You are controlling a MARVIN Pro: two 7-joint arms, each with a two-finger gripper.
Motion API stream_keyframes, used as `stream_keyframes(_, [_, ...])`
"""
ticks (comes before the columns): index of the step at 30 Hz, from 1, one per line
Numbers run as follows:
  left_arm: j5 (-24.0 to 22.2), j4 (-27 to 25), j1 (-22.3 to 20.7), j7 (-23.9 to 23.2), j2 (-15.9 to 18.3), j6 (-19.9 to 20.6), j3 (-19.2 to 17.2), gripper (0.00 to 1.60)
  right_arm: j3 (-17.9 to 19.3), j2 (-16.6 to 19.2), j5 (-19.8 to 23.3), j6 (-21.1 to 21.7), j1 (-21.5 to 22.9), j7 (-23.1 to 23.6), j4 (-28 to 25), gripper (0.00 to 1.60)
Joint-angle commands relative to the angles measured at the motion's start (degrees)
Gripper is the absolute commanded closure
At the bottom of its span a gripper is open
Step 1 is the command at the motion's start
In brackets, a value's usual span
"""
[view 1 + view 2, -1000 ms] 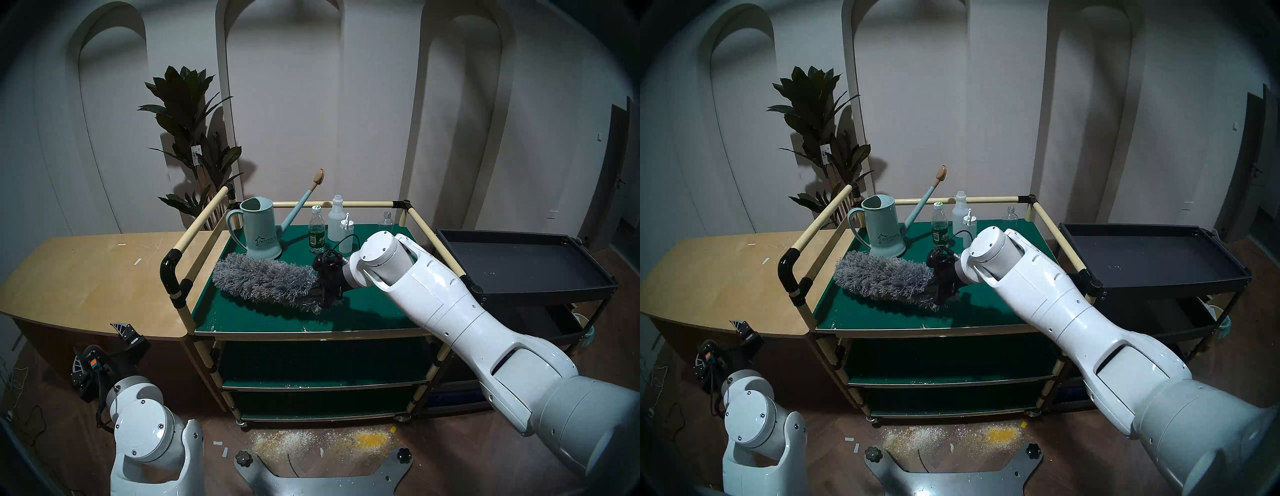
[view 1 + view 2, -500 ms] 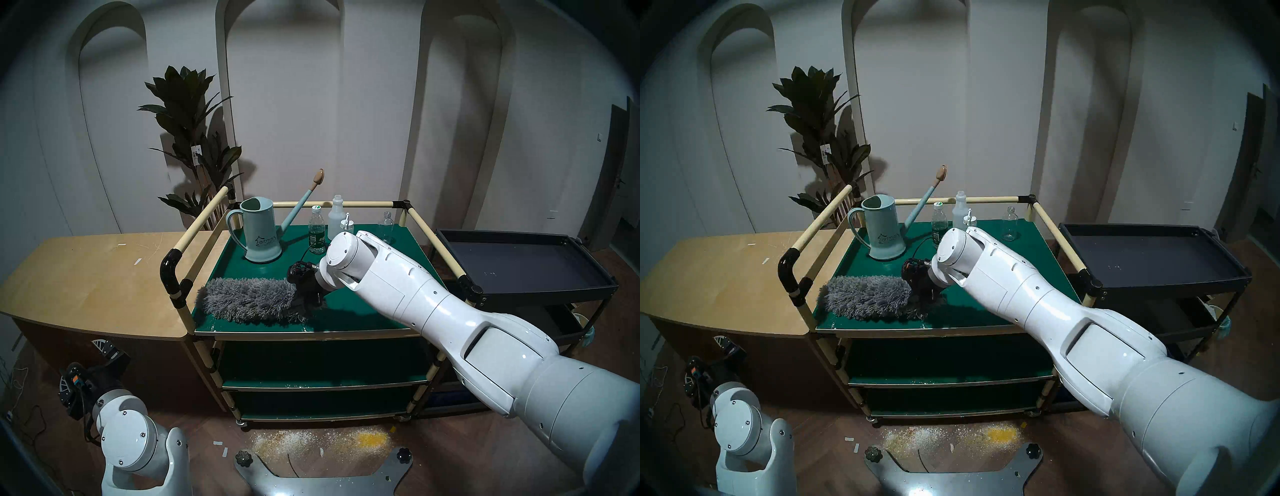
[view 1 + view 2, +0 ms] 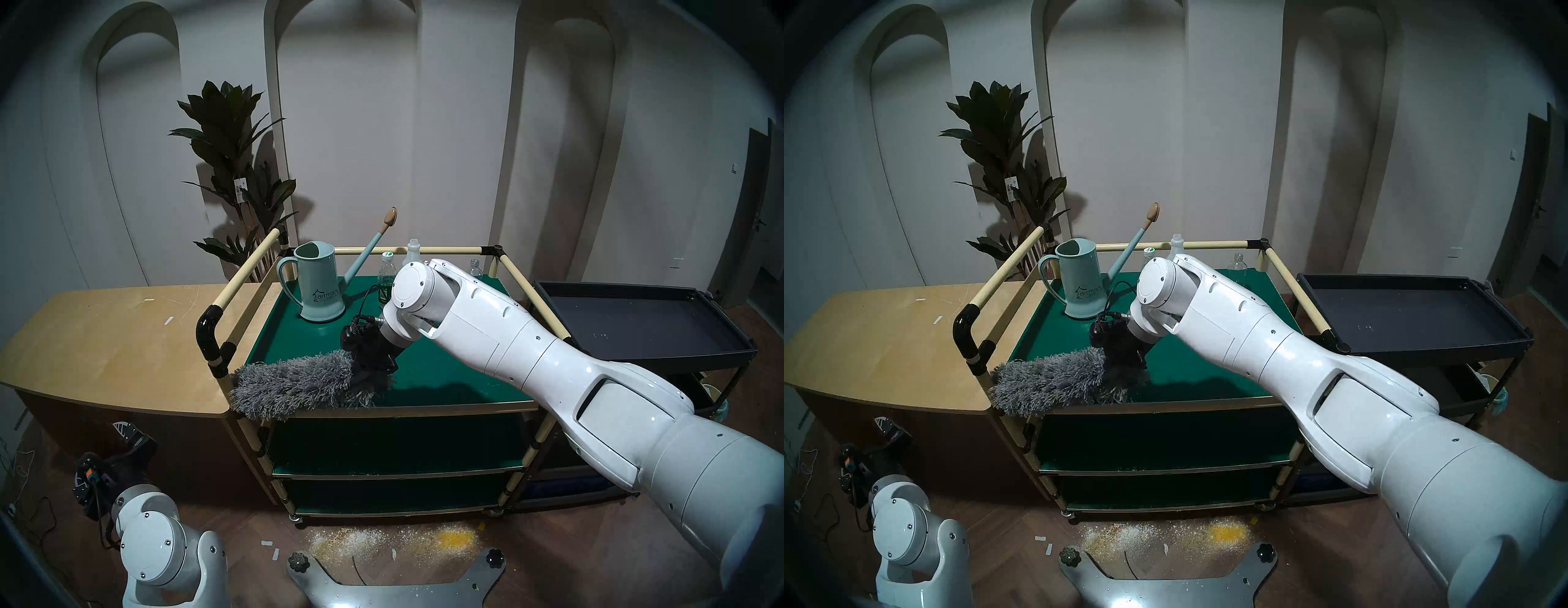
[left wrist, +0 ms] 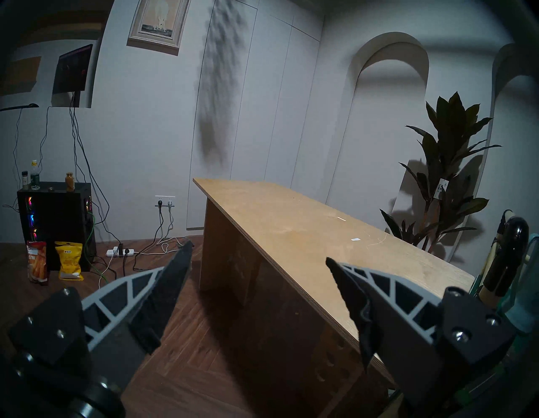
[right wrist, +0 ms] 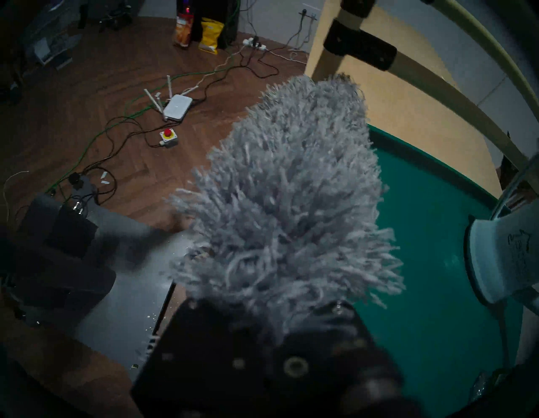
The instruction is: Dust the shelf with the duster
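Lower left of the head view: left gripper [image 3: 127,433] parked low beside the plywood table [image 3: 106,339], well apart from the cart. In its own wrist view the two fingers [image 4: 172,280] stand wide apart with nothing between them. It looks out over the table, not at the work.

Centre-left: duster [image 3: 292,384], shaggy grey head, long axis running roughly left-right across the frame and dipping toward the left. Its free tip overhangs the near-left corner of the shelf [image 3: 445,378], by the cream corner post; the rest of the head lies along the front edge of the green board. The wrist view shows the fluffy head [image 5: 291,189] reaching out past the board's edge, over the floor.

Centre: right gripper [image 3: 373,365], black, angled down and leftward, clamped tight on the duster's butt end; the handle itself is buried in fibres and cannot be made out. Clearly the nearer arm, and the only one engaged.

Upper centre to right: watering can [image 3: 318,288] and bottles at the back of the shelf. The unswept green runs rightward and back from the duster, but my reading is that the coming stroke will carry the head further left, out past the cart's edge.
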Motion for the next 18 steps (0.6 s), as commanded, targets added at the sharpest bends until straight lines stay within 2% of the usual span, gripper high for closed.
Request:
stream_keyframes(1, [0.8,-1.0,0.1,-0.3,0.0,-0.8,1.3,0.0,1.5,3.2,5.4,2.2,2.1,7.2,-7.0,1.6])
stream_keyframes(3, [0.9,-1.0,0.2,-0.3,-0.1,-0.9,1.7,0.0,1.4,3.7,7.2,2.7,2.2,8.0,-7.4,1.6])
stream_keyframes(4, [1.0,-1.1,0.4,-0.3,-0.1,-0.9,1.9,0.0,1.9,4.5,8.2,4.2,1.9,9.9,-9.0,1.6])
stream_keyframes(7, [1.4,-1.2,0.7,-0.1,-0.2,-1.1,2.6,0.0,2.6,6.0,11.0,6.4,1.9,11.6,-11.2,1.6])
stream_keyframes(12, [2.6,-1.7,1.3,0.1,-0.2,-1.2,3.9,0.0,5.6,8.9,13.0,11.2,0.5,11.6,-14.9,1.6])
stream_keyframes(13, [3.0,-1.8,1.3,0.0,0.0,-1.1,4.2,0.0,6.0,10.1,13.5,12.6,-0.3,10.1,-17.0,1.6])
stream_keyframes(18, [5.1,-2.2,0.6,-0.2,1.4,-0.8,4.6,0.0,8.7,13.0,15.3,15.6,-3.0,3.4,-18.4,1.6])
